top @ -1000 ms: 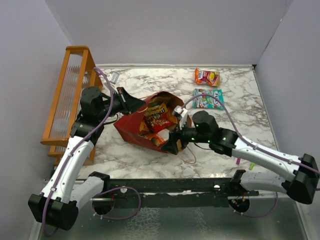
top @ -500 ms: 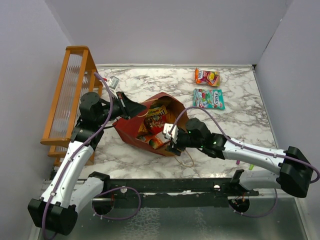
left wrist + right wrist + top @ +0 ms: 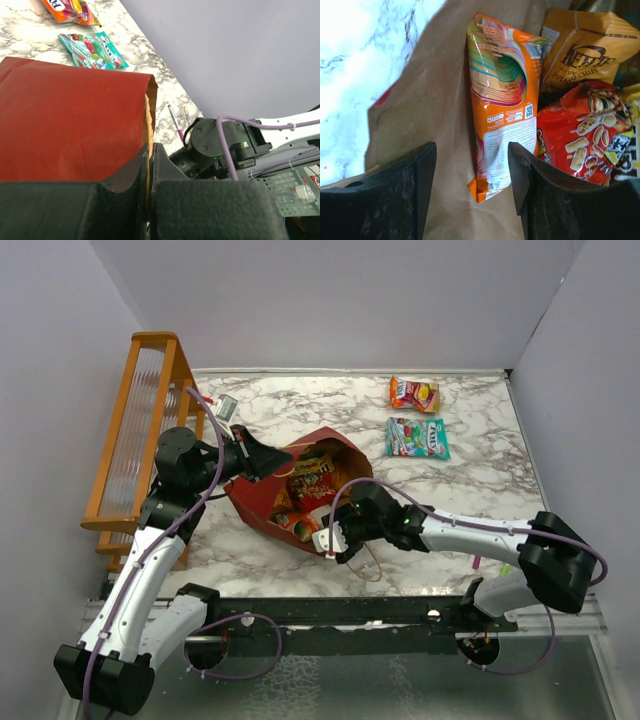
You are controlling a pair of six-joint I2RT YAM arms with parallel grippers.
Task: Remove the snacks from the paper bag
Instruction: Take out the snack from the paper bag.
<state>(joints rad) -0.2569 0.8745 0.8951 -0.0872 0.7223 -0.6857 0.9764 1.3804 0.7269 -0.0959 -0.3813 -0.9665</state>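
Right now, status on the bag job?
Left gripper shut on paper bag handle. Right gripper open inside, straddling orange packet. Red snack bag close alongside.

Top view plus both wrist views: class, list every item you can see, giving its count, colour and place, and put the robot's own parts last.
paper bag: 1, dark red outside, brown inside, lying mid-table
orange packet: 1, orange, inside the bag's mouth
chip bag: 1, yellow, deeper in the bag
red packet: 1, red, beside the chip bag
orange-red packet: 1, orange-red, table's far right
teal packet: 1, teal, just nearer than that
pens: 2, pink and green, table's near right
rack: 1, orange wood, table's left
table: 1, white-grey marble, under everything
left hand: 1, black, shut on the bag's handle
right hand: 1, black, open astride the orange packet
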